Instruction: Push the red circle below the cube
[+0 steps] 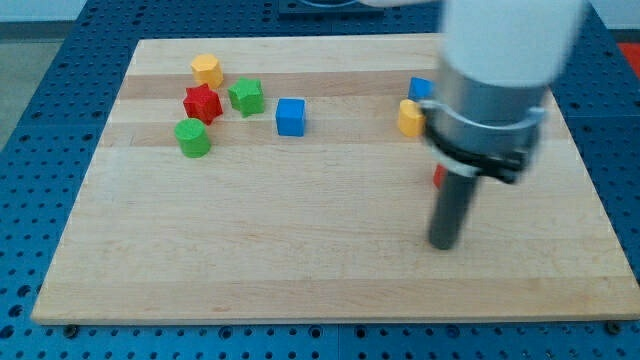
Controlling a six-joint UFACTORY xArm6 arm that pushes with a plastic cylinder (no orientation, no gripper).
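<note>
My tip sits just below the red circle, mostly hidden. It has no jaws.

Wooden board carries blue cube, red star, green cylinder, yellow block.

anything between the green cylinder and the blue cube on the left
In the camera view, the green star sits roughly between the green cylinder and the blue cube, slightly above the line joining them.

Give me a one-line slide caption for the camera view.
My tip rests on the wooden board, just below a mostly hidden red block, far from the blue cube.
</note>
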